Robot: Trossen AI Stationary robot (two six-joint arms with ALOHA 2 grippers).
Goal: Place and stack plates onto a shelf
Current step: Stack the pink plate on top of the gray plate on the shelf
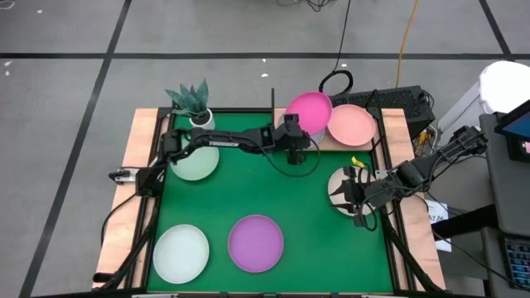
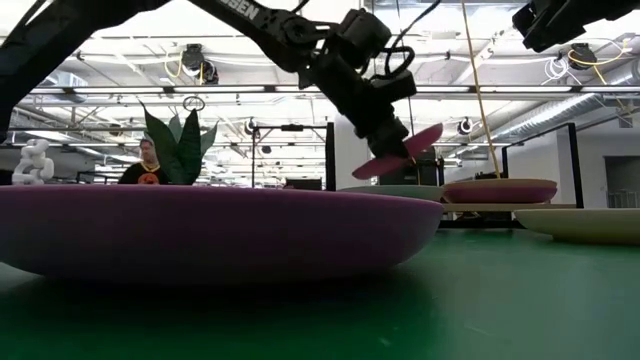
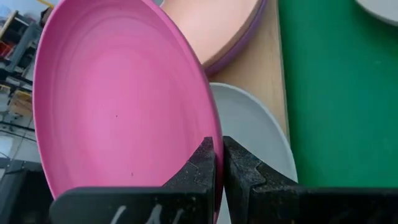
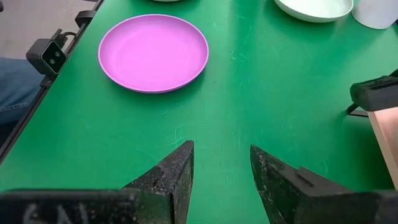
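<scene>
1. Green matting (image 1: 273, 190) covers the table, framed in pale wood, with grey floor all round and a bright workshop beyond in the low view; a leafy plant in a small white pot (image 1: 192, 103) stands at the far left corner.

2. Over on the left, a pale mint plate (image 1: 180, 253) sits flat at the near corner, and another mint plate (image 1: 197, 162) lies farther back, partly under the left arm; both smooth, matte, shallow and round.

3. Near the middle, a purple plate (image 1: 256, 242) rests flat on the mat, well apart from both grippers.

4. Now the action; the left gripper (image 3: 217, 163) has its fingers pinched together on the near rim of the hot pink plate (image 3: 118, 99), holding it tilted edge-up above the shelf (image 3: 264, 81); the low view confirms that steep slant.

5. The relation that counts: the pink plate hangs just beside the salmon plate (image 1: 351, 125), which sits on a purple one on the right half of the light wooden board; directly under the pink plate lies a pale plate (image 3: 255, 130), which looks like the landing spot; levelling before release seems wise, since a tilted drop could slide off.

6. Out right, the right gripper (image 4: 221, 165) waits with its fingers partly open and nothing between them, hovering over the mat's right edge above a beige plate (image 1: 341, 189); the left arm is clearly the nearer to the shelf.
</scene>
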